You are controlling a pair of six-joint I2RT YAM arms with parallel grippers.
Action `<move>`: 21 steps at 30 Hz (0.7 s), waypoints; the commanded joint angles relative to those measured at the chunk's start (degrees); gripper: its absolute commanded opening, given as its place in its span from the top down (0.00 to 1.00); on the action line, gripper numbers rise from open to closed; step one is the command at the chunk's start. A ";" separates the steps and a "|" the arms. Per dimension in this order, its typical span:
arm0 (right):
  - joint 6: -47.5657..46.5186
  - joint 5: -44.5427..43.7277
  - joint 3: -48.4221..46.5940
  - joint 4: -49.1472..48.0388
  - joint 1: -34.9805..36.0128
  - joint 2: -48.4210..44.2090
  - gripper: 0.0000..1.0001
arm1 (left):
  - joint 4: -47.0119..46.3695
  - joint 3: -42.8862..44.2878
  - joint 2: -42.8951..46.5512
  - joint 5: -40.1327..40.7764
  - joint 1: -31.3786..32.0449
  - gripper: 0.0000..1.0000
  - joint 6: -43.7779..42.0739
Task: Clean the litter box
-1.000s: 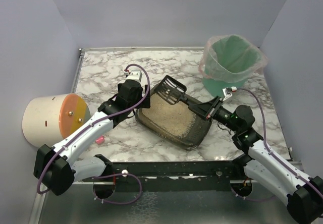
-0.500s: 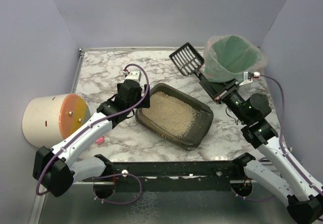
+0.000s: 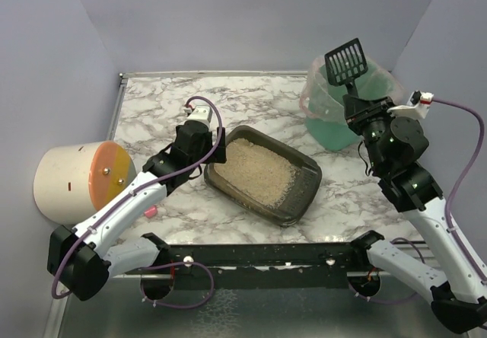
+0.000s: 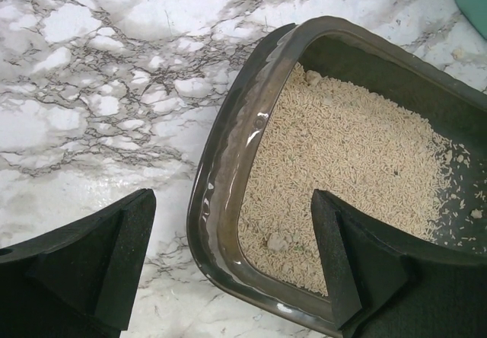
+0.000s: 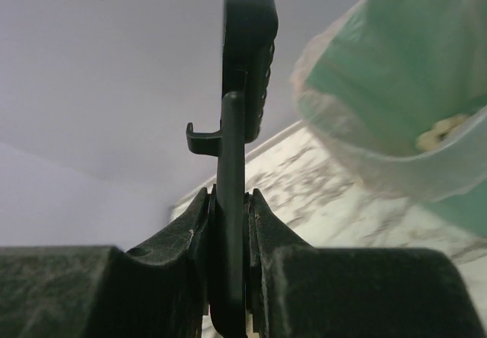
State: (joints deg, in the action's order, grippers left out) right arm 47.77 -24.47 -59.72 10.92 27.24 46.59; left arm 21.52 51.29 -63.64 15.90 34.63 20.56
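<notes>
Half a second on, the black slotted scoop (image 3: 347,60) has swung up from low behind the litter box (image 3: 307,195) and stands upright over the green bucket (image 3: 327,119), the right claw (image 3: 354,99) clamped on its handle. From above, the litter box sits at the middle of the marble-patterned table (image 3: 160,106): a shallow, dark grey-brown plastic tray with rounded corners. It holds beige, grainy litter (image 3: 255,170), banked toward its left end. A cream drum (image 3: 72,180) with an orange face lies well left of the box. In the left wrist view, the left claw (image 4: 228,269) gapes wide across the box's glossy rim (image 4: 224,148), one finger over marble, the other over coarse, rice-like litter (image 4: 342,155). In the right wrist view, the right claw (image 5: 228,201) pinches the scoop's thin handle (image 5: 247,49) edge-on, beside the bucket's clear bag lining (image 5: 396,102).
</notes>
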 commanded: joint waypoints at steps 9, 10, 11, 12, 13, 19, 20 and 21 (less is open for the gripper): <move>-46.05 -20.26 -10.65 7.27 -0.39 10.51 0.99 | -0.29 0.04 2.34 -3.42 0.42 0.09 -0.16; -50.47 -20.30 -11.62 7.58 -0.36 12.16 0.99 | -0.25 0.08 2.46 -3.42 0.50 0.09 -0.17; -54.13 -20.67 -12.42 8.11 -0.35 14.13 0.99 | -0.25 0.05 2.57 -3.35 0.56 0.09 -0.23; -56.89 -21.00 -13.18 9.26 -0.35 15.98 0.99 | -0.25 0.04 2.65 -3.34 0.73 0.09 -0.29; -60.18 -21.12 -13.41 9.35 -0.26 17.43 0.99 | -0.25 0.03 2.74 -3.26 0.82 0.09 -0.34; -87.21 -28.27 -7.77 -2.85 4.28 20.69 0.99 | -0.24 -0.09 3.46 -2.81 1.43 0.09 -0.51; -92.66 -30.98 -6.57 -6.29 5.29 21.77 0.99 | -0.17 -0.10 3.52 -2.74 1.57 0.09 -0.52; -98.75 -33.85 -5.44 -9.50 6.38 22.59 0.99 | -0.21 -0.08 3.54 -2.72 1.65 0.09 -0.52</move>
State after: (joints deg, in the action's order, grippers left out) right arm -24.73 -47.57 -68.10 13.30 30.48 67.37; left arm 21.52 51.29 -61.65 13.89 35.62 20.49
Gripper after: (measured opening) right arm 0.202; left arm 0.912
